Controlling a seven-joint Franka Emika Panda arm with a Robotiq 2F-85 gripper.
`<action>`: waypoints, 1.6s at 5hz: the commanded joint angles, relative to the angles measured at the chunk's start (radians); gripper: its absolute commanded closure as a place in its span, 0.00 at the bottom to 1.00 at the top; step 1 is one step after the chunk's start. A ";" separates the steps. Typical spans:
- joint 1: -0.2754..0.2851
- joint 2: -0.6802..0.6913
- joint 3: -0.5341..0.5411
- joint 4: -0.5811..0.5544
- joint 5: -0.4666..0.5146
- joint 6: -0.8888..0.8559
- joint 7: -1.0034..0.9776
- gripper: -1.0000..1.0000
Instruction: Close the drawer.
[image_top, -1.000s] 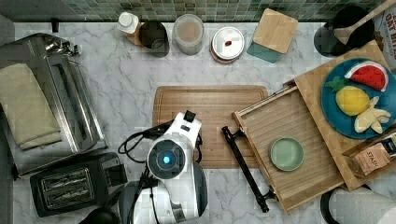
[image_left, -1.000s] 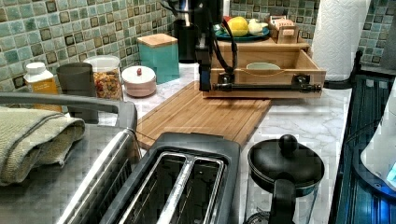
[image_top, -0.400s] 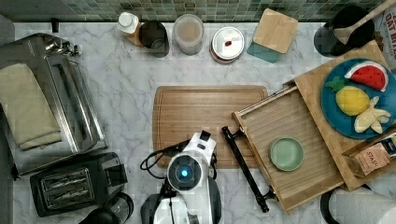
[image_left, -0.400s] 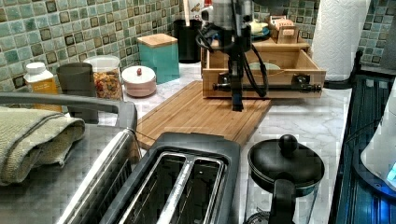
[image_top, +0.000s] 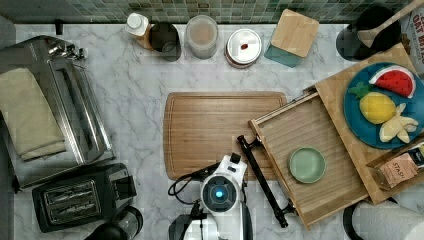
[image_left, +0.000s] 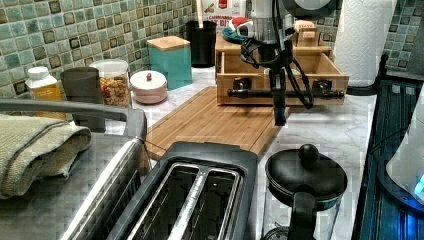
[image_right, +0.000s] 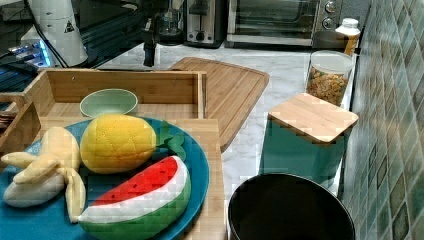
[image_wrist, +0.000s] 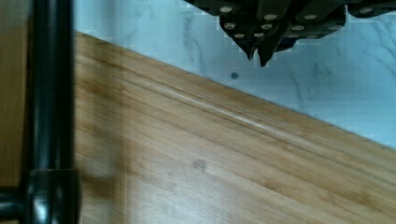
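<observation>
The drawer (image_top: 320, 160) stands pulled out in the right half of the top view, a shallow bamboo tray set at a slant, with its inner end tucked under the wooden top panel (image_top: 335, 92) that carries a blue plate (image_top: 360, 127) of toy fruit. A small green bowl (image_top: 307, 164) sits on the drawer's grooved bottom, toward the lower middle of the tray. The long black handle (image_top: 262, 181) runs along the drawer's front edge, from just right of the frame's centre down toward the lower right.

The pincer (image_left: 280, 114) hangs in front of the drawer in the left view, just right of centre, pointing down at the edge of the cutting board (image_left: 215, 120) where it meets the marble table (image_left: 325, 132). In the wrist view the pincer's fingertips (image_wrist: 258, 52) are drawn together to a narrow point with nothing between them, above the marble just beside the board's rim. The handle (image_wrist: 49, 112) appears in the same view as a dark bar beside the board, apart from the fingertips. In the top view the arm's wrist (image_top: 219, 194) lies at the lower middle, just left of the handle, over the middle of the cutting board's lower edge.

In the right view the drawer (image_right: 125, 87) is open at the middle left, with the bowl (image_right: 108, 102) inside it.
</observation>
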 joint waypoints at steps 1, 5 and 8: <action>-0.105 -0.045 -0.103 0.038 -0.056 0.089 -0.213 1.00; -0.134 0.192 -0.202 0.275 -0.026 -0.017 -0.399 1.00; -0.168 0.222 -0.274 0.426 -0.049 -0.113 -0.551 1.00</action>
